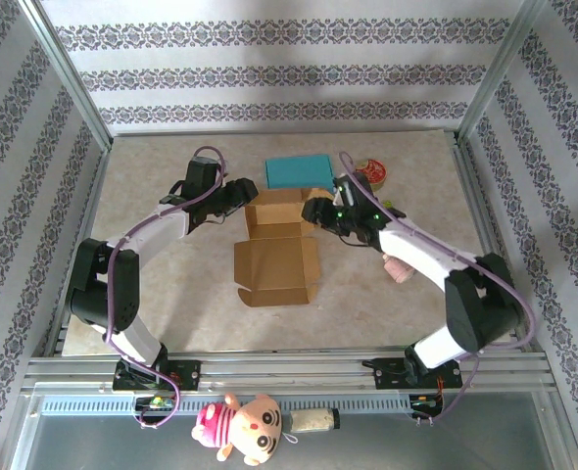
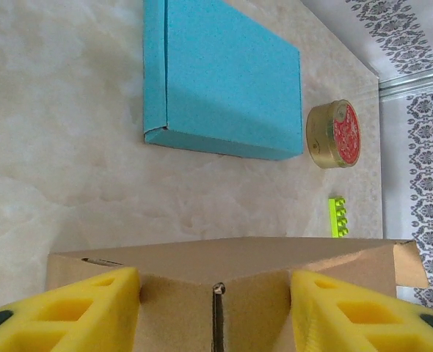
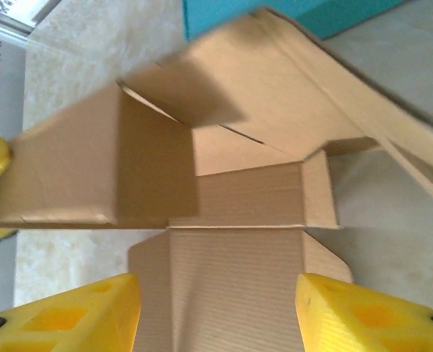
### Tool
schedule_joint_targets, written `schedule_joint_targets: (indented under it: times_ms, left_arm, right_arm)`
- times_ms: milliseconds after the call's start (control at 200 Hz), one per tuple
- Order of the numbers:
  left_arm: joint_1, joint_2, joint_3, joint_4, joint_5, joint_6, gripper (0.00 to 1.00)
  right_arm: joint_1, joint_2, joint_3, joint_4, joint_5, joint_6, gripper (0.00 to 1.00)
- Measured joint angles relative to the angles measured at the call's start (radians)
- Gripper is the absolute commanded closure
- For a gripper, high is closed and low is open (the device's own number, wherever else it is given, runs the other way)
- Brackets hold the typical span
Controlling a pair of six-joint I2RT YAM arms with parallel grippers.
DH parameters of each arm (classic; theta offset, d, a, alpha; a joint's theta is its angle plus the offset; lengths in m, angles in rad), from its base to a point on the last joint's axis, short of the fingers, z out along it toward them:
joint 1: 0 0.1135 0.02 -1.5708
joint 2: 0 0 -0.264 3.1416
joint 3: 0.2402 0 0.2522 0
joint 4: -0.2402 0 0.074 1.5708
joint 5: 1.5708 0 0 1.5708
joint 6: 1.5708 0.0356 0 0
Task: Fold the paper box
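In L wrist cam, green brick [image 2: 338, 216] lies past paper box [image 2: 260, 260].

Box [image 1: 277, 250]: plain brown cardboard, fine corrugation lines on the inner faces. Flat carton [image 1: 299, 172]: solid teal. Round tin [image 2: 334, 134]: gold body, red lid. Toothed block [image 2: 338, 216]: lime green. Table [image 1: 152, 166]: beige, marbled. Walls [image 1: 269, 78]: white with grey-purple damask stripes. Gripper fingers [image 2: 77, 312]: yellow. Arms [image 1: 157, 230]: white and black; cables [image 1: 208, 149] purple. Plush toy [image 1: 245, 428]: pink and tan.
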Motion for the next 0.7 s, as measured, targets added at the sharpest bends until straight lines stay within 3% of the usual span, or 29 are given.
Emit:
schedule_joint_targets:
  times_ms: [180,460,635,705]
  left_arm:
    - [0.000,0.000,0.003,-0.005,-0.003,0.006,0.49]
    - [0.000,0.000,0.011,-0.021,-0.003,0.013,0.49]
    - [0.000,0.000,0.027,-0.054,-0.004,0.026,0.49]
    - [0.000,0.000,0.030,-0.063,-0.003,0.029,0.49]
  right_arm:
    - [0.066,0.005,-0.150,0.135,0.109,0.008,0.38]
    - [0.071,0.225,-0.140,0.365,0.226,0.006,0.37]
    - [0.068,0.317,-0.127,0.483,0.256,-0.009,0.57]
    - [0.068,0.328,-0.127,0.520,0.258,-0.011,0.59]
